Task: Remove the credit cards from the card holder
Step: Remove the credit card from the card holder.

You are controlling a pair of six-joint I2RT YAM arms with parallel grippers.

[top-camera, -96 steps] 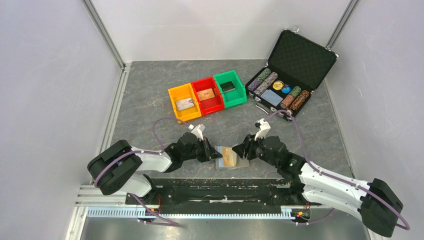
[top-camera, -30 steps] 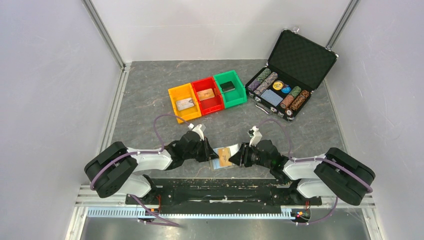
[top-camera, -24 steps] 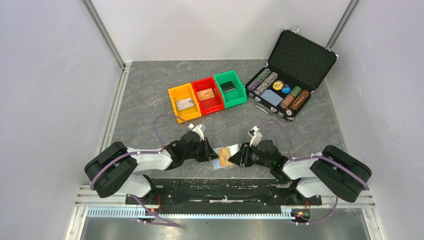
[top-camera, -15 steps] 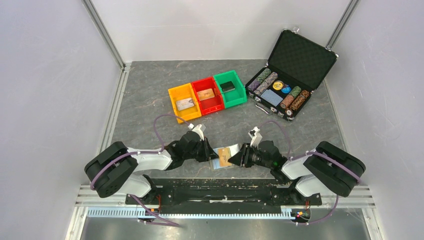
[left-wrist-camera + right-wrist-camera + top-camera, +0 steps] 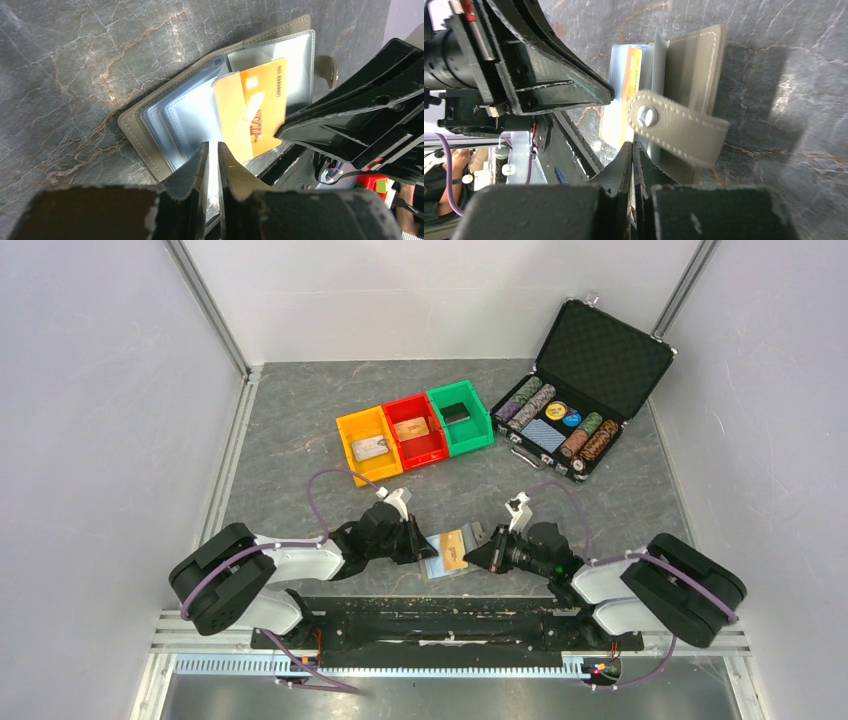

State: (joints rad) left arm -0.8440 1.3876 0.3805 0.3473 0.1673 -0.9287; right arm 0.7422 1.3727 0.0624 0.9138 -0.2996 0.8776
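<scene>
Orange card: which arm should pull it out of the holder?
Right. The right gripper looks closed on the exposed edge of the orange card; the left gripper is pinching the card holder, steadying it.

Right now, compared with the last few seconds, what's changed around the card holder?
The right gripper has shut and drawn slightly rightward, uncovering more of the orange card in the card holder; whether it pinches the card is unclear. Its arm folded in at the elbow before that. The left gripper, the coloured bins and the chip case stayed put.
</scene>
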